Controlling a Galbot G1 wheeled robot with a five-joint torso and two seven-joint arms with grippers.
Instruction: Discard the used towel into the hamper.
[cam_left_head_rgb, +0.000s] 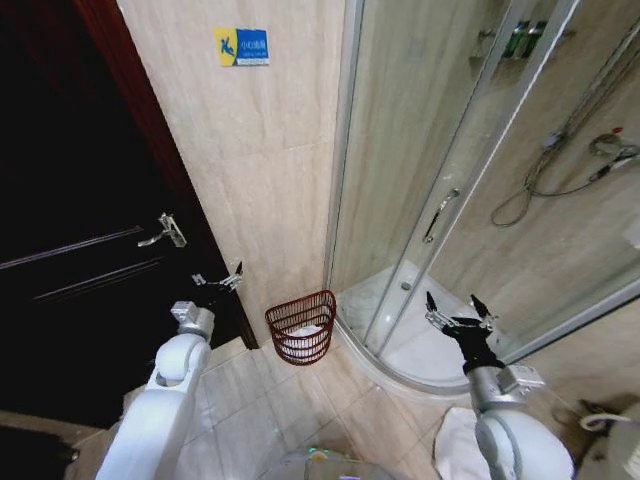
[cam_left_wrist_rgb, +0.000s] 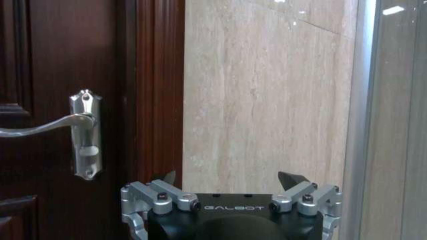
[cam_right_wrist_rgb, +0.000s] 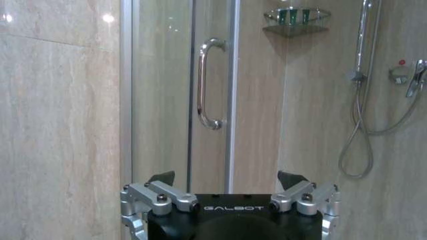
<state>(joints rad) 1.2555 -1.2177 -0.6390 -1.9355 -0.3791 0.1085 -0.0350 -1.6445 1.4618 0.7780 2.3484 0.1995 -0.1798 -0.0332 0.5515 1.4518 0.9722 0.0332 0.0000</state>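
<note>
1. Nearest in the head view, a white heap of cloth (cam_left_head_rgb: 462, 440) lies on the floor tiles at about 5 o'clock, right beside the right arm's base. It may be the used towel, though I cannot confirm that.
2. Up from there, the right pincer (cam_left_head_rgb: 458, 308) hangs at roughly 4 o'clock, fingers spread wide, holding nothing and touching nothing, pointed at the shower door (cam_left_head_rgb: 440, 215).
3. Across at 8 o'clock, the left pincer (cam_left_head_rgb: 220, 280) is raised in front of the dark door (cam_left_head_rgb: 80, 250). Its fingers also stand wide apart and empty, close to the door handle (cam_left_head_rgb: 165, 233) but clear of it.
4. Between the two arms and beyond them sits the hamper (cam_left_head_rgb: 301, 327), on the floor against the tiled wall, just beside the shower tray's curved edge (cam_left_head_rgb: 360, 355). Something pale already lies inside it.
5. The key relation: the hamper lies low, towards 4 o'clock from the left pincer and towards 8 o'clock from the right. My judgement is that the left is nearer, while the white cloth is on the right arm's side.
</note>
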